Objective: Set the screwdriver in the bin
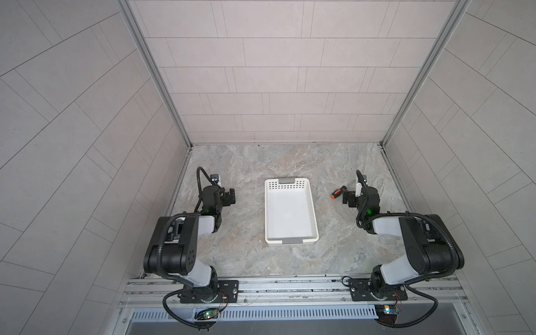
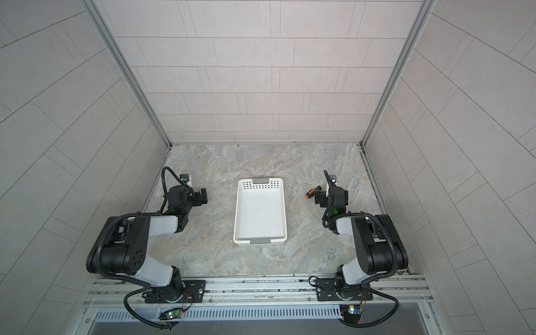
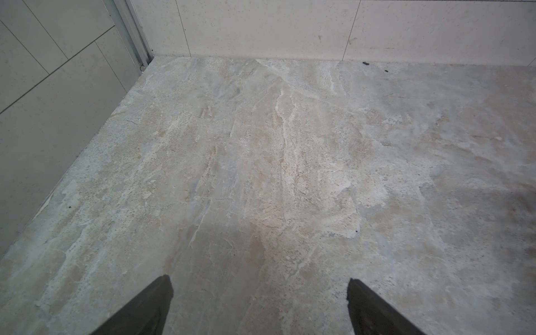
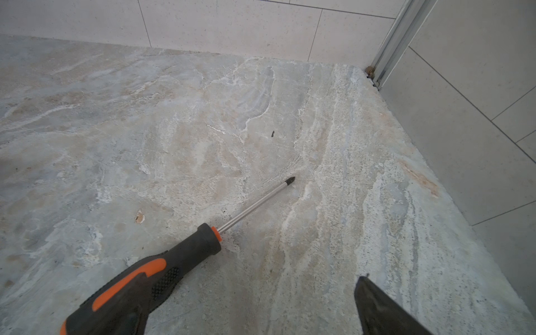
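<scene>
Marbled grey stone surface (image 1: 246, 258). White perforated bin (image 1: 312, 208) sits at centre, long axis running near to far. Left fingers (image 3: 145, 310) are apart over bare surface, left of the bin. Right fingers (image 4: 383, 307) are wide apart, right of the bin. Screwdriver (image 4: 174, 261) lies flat on the surface outside the bin, handle beside the right fingers, orange butt toward the bin, shaft pointing far-right. Contact unclear.

Ahead of the left gripper (image 3: 258, 278), a marbled grey-beige stone tabletop (image 3: 261, 145) runs to a pale tiled back wall (image 3: 261, 29). On its outer side, a matching side wall (image 3: 43, 87) joins at an aluminium corner post (image 3: 130, 32). The light is soft and even.
</scene>
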`<state>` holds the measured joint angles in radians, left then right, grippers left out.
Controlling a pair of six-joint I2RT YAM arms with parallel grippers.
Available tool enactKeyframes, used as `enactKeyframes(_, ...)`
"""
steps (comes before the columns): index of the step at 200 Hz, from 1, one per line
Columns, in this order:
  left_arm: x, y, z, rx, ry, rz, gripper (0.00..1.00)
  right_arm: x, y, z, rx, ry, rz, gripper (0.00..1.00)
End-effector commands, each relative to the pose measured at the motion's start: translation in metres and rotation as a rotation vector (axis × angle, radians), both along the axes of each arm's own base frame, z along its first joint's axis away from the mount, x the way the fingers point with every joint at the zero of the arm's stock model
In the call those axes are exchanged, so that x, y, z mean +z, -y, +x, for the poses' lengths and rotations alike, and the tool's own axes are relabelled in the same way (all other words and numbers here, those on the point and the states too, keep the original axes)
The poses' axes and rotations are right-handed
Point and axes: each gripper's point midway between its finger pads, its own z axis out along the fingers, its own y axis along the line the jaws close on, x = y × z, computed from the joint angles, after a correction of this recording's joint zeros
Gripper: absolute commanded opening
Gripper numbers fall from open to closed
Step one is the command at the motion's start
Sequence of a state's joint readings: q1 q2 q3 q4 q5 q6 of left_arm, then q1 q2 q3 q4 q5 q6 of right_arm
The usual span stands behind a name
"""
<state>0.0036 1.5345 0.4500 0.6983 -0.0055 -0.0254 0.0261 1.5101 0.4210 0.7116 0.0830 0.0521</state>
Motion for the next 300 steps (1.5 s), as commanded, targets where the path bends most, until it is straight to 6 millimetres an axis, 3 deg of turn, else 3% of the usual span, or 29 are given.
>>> enactKeyframes(1, 0.006, 0.0, 0.004, -0.001, 0.018, 0.015, 1.0, 0.008, -0.001, 0.004, 0.008, 0.022, -0.012, 1.0)
enactKeyframes(53, 0.007, -0.005, 0.003, 0.028, 0.016, 0.023, 1.0, 0.009, 0.005, 0.004, -0.028, 0.002, -0.026, 1.0)
enactKeyframes(74, 0.017, -0.021, 0.002, 0.143, 0.014, 0.049, 1.0, 0.03, 0.022, 0.003, -0.153, -0.1, -0.014, 1.0)
enactKeyframes(77, 0.018, -0.026, 0.001, 0.172, 0.001, 0.054, 1.0, 0.042, 0.022, 0.008, -0.156, -0.08, -0.009, 1.0)
enactKeyframes(94, 0.034, -0.056, -0.012, 0.388, -0.067, 0.072, 1.0, 0.065, 0.021, 0.01, -0.165, -0.06, 0.022, 1.0)
enactKeyframes(104, 0.044, -0.062, -0.017, 0.437, -0.077, 0.065, 1.0, 0.081, 0.022, 0.012, -0.188, -0.045, 0.06, 1.0)
enactKeyframes(127, 0.07, -0.049, -0.015, 0.406, -0.034, -0.056, 1.0, 0.118, 0.028, 0.009, -0.312, -0.045, 0.18, 1.0)
enactKeyframes(153, 0.093, -0.027, -0.009, 0.337, -0.062, -0.198, 1.0, 0.141, 0.033, -0.002, -0.439, -0.084, 0.3, 1.0)
enactKeyframes(161, 0.104, -0.01, -0.002, 0.255, -0.076, -0.244, 1.0, 0.145, 0.032, -0.006, -0.48, -0.071, 0.363, 1.0)
enactKeyframes(177, 0.128, 0.023, 0.005, 0.108, -0.065, -0.307, 1.0, 0.146, 0.026, -0.012, -0.521, -0.084, 0.48, 1.0)
enactKeyframes(197, 0.157, 0.048, 0.002, 0.048, -0.054, -0.291, 1.0, 0.134, 0.012, -0.016, -0.555, -0.162, 0.604, 1.0)
enactKeyframes(215, 0.171, 0.068, -0.005, 0.039, -0.062, -0.297, 1.0, 0.121, -0.003, -0.017, -0.576, -0.24, 0.677, 0.97)
enactKeyframes(227, 0.175, 0.088, -0.009, -0.002, -0.048, -0.329, 1.0, 0.113, -0.014, -0.013, -0.569, -0.275, 0.703, 0.97)
enactKeyframes(245, 0.179, 0.103, -0.017, 0.001, -0.018, -0.28, 1.0, 0.1, -0.026, -0.011, -0.577, -0.318, 0.709, 0.95)
enactKeyframes(265, 0.18, 0.106, -0.02, 0.036, -0.008, -0.203, 1.0, 0.084, -0.038, -0.01, -0.585, -0.367, 0.72, 0.93)
enactKeyframes(300, 0.159, 0.106, -0.016, 0.064, -0.115, -0.109, 1.0, 0.055, -0.052, -0.007, -0.626, -0.43, 0.727, 0.91)
